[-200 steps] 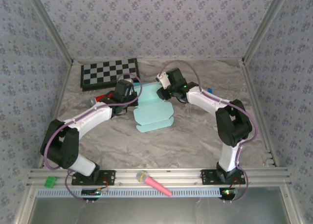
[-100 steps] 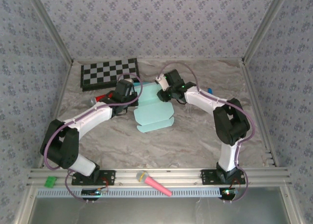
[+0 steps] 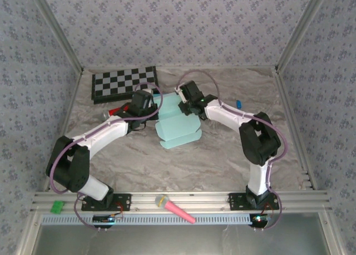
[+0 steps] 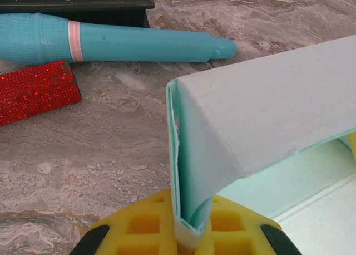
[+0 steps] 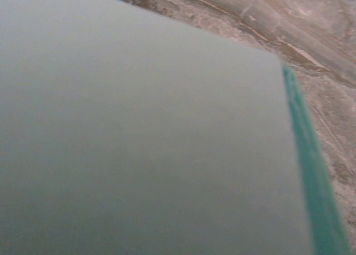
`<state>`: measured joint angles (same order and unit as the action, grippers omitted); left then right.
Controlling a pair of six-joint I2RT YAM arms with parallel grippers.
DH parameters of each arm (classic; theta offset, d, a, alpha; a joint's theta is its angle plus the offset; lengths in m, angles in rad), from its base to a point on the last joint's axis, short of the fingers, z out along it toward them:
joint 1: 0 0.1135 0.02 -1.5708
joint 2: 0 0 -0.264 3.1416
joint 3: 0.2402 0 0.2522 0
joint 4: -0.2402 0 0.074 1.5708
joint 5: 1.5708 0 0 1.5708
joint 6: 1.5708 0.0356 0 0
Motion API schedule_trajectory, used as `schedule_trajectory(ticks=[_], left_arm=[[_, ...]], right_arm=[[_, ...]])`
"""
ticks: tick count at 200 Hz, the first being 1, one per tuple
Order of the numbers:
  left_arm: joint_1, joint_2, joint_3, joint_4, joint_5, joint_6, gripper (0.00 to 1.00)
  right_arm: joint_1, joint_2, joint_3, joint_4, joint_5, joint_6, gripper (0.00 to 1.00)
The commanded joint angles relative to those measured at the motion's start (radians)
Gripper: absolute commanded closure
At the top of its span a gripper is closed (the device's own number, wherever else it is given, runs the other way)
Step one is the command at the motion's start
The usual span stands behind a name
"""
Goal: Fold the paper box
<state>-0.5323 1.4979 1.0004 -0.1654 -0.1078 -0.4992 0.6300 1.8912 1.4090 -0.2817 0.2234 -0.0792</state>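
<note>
The paper box [image 3: 179, 130] lies toward the far middle of the table [image 3: 222, 160], between the ends of the two arms. It is only partly folded: the near part lies flat on the marbled top, and a panel at the far side stands up and bends over it like a little roof.

The left pincer [image 4: 189, 235] is clamped on the box. Its yellow pads [image 4: 139, 233] pinch a doubled-over edge of the pale card at the box's left side, with almost no gap between them.

The right pincer [image 3: 185, 107] is up against the raised far edge of the box (from where I stand the card hides its tips). I cannot tell whether it is wide, narrow or gripping. From the right wrist the card is very close and blurred, with a darker teal strip down its right side.

Just left of the box lie a teal pen [image 4: 128, 42] and a red glittery thing [image 4: 33, 96]. A checkerboard [image 3: 124, 82] sits behind them, at the far left. A pink toy microphone [image 3: 177, 209] rests on the near rail.
</note>
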Motion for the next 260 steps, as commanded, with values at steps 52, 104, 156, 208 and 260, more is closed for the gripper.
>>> schedule_trajectory(ticks=[52, 104, 156, 208, 260], left_arm=[[0.012, -0.027, 0.047, -0.006, -0.023, -0.027, 1.0], [0.012, -0.025, 0.046, -0.007, -0.026, -0.029, 1.0], [0.011, -0.018, 0.047, -0.003, -0.026, -0.03, 1.0], [0.012, -0.002, 0.055, 0.001, -0.023, -0.038, 1.0], [0.012, 0.013, 0.057, 0.003, -0.023, -0.048, 1.0]], right_arm=[[0.026, 0.097, 0.057, -0.158, 0.393, 0.089, 0.78], [0.039, 0.143, 0.106, -0.223, 0.468, 0.149, 0.84], [0.039, 0.147, 0.122, -0.23, 0.44, 0.165, 0.85], [0.048, 0.053, 0.06, -0.127, 0.272, 0.134, 0.76], [0.064, -0.046, -0.005, -0.056, 0.16, 0.106, 0.65]])
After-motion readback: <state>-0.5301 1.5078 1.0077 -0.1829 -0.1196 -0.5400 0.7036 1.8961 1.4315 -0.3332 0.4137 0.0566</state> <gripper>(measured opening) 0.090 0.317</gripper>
